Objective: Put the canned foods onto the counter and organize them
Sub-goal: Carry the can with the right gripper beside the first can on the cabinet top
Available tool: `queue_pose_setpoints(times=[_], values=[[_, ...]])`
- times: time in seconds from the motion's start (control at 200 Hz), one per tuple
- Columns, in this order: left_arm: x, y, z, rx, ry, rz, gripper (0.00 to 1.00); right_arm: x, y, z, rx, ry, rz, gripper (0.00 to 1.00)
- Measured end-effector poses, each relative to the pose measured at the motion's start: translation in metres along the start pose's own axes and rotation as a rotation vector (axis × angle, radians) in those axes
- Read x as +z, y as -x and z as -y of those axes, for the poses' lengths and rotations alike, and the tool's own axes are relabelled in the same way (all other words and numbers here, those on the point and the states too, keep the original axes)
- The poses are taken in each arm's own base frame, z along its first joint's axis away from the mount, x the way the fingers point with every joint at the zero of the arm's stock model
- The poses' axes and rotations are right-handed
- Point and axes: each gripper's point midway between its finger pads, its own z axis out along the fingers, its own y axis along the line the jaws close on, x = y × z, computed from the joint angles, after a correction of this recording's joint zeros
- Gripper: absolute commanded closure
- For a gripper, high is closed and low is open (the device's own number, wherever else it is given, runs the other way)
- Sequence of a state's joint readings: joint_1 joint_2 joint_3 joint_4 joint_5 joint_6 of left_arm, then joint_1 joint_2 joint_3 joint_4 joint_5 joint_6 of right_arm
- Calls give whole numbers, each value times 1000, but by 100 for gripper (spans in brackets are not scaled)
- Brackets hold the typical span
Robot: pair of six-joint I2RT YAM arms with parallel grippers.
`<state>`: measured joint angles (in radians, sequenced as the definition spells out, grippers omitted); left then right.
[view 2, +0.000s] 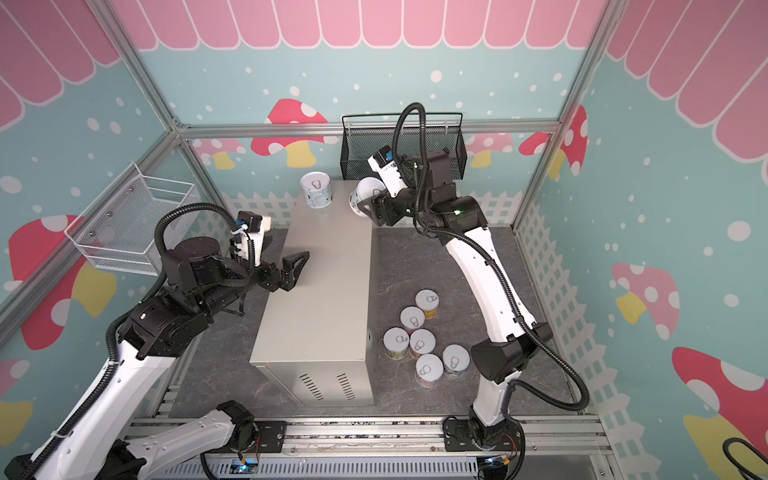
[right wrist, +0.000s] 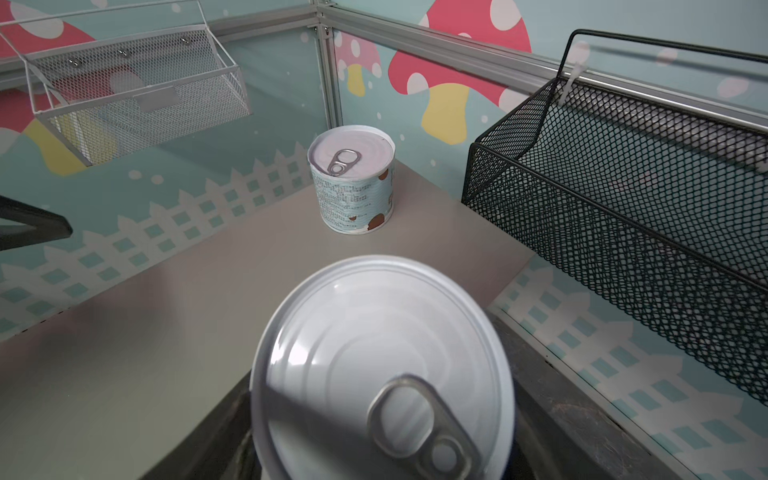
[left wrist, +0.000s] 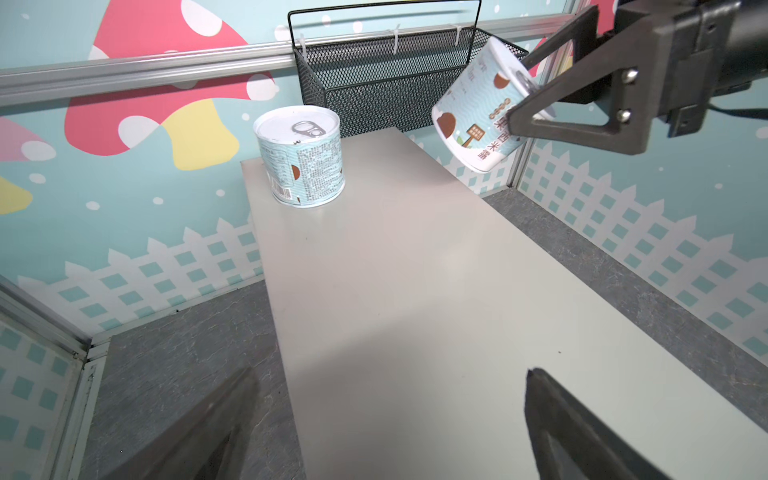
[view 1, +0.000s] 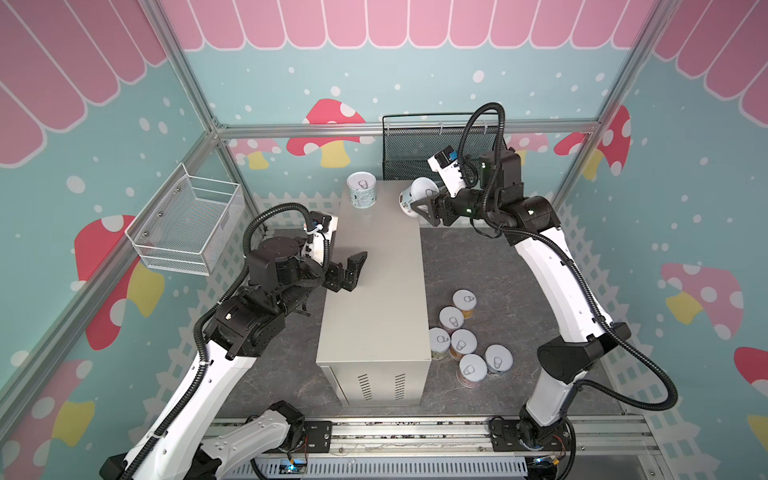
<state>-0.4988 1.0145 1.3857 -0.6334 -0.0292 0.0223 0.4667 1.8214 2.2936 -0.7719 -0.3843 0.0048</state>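
Observation:
The counter [view 1: 374,299] [view 2: 320,299] is a long beige box in the middle of the floor. One blue-labelled can [view 1: 362,190] [view 2: 316,189] [left wrist: 300,156] [right wrist: 352,178] stands upright on its far left corner. My right gripper [view 1: 419,204] [view 2: 368,204] [right wrist: 382,415] is shut on a second blue can [view 1: 415,198] [left wrist: 478,112] [right wrist: 374,332], held tilted in the air at the counter's far right corner. My left gripper [view 1: 359,266] [view 2: 300,264] [left wrist: 390,374] hangs open and empty over the counter's left edge. Several more cans [view 1: 461,336] [view 2: 424,340] stand on the floor to the right of the counter.
A black mesh basket [view 1: 415,145] [left wrist: 386,79] [right wrist: 623,187] hangs on the back wall just behind the counter's far end. A white wire basket [view 1: 187,224] [right wrist: 124,83] hangs on the left wall. Metal frame posts and walls enclose the cell.

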Motion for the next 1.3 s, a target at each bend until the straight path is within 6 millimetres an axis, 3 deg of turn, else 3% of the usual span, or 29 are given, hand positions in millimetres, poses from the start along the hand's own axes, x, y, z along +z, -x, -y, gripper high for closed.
queue_pose_setpoints(times=[0.18, 0.65, 0.841, 1.301], values=[[1, -2, -8, -20, 11, 13, 1, 30, -16, 5, 28, -13, -58, 43], [2, -2, -19, -59, 10, 50, 1, 62, -4, 27, 56, -65, 24, 30], [2, -1, -20, -61, 9, 54, 1, 71, 0, 33, 70, -82, 55, 23], [1, 1, -20, -70, 2, 66, 1, 77, 5, 39, 88, -98, 86, 25]])
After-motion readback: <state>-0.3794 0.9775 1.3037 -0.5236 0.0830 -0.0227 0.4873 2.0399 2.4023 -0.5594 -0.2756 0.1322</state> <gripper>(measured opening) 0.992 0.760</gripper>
